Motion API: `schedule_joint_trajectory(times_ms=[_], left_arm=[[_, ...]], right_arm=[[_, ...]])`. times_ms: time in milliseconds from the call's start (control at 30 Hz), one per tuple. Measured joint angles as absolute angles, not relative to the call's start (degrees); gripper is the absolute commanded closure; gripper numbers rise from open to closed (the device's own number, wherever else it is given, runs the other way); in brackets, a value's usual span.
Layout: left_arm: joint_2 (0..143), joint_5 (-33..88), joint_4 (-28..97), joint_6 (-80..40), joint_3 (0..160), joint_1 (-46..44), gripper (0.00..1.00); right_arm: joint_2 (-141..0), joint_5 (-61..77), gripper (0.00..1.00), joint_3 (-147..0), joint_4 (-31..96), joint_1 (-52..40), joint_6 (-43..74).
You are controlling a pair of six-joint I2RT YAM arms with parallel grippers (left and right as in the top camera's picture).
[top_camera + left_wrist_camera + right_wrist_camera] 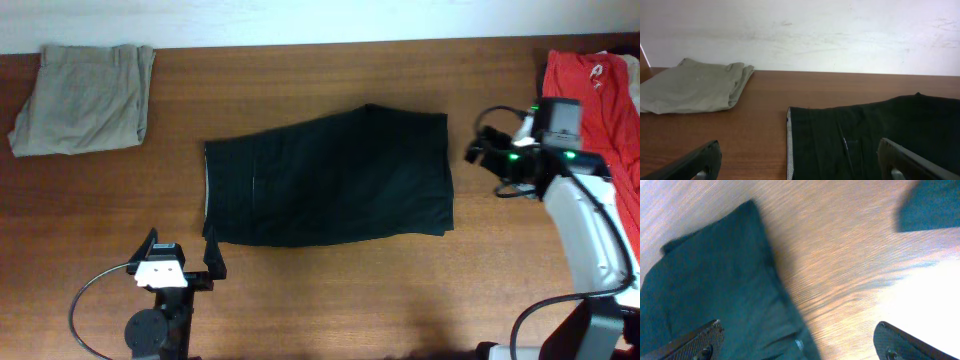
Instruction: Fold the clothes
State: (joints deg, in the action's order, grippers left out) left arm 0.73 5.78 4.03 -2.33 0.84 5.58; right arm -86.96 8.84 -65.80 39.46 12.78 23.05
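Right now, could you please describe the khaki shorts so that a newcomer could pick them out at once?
On the wooden table, look to the far left corner. The khaki shorts lie there folded, alone. They are the only pale tan garment: the black shorts lie spread mid-table, the red top at the opposite end.

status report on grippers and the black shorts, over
Left gripper open, right gripper open, both empty. Black shorts flat at centre, not gripped. Khaki shorts and red top off to the sides, nothing blocking.
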Motion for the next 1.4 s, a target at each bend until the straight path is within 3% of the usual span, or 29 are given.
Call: schedule_joint_trajectory(times_ms=[1067,1400], left_arm=[[0.7,6.5,3.8,-2.3,0.8,5.6,0.01],[2.3,9.3,-18.2,-2.3,0.9,5.6,0.01]], right_arm=[[-87.0,8.7,0.01,-65.8,39.7,14.5,23.4],[-87.1,8.7,0.02,-65.8,39.7,14.5,23.4]])
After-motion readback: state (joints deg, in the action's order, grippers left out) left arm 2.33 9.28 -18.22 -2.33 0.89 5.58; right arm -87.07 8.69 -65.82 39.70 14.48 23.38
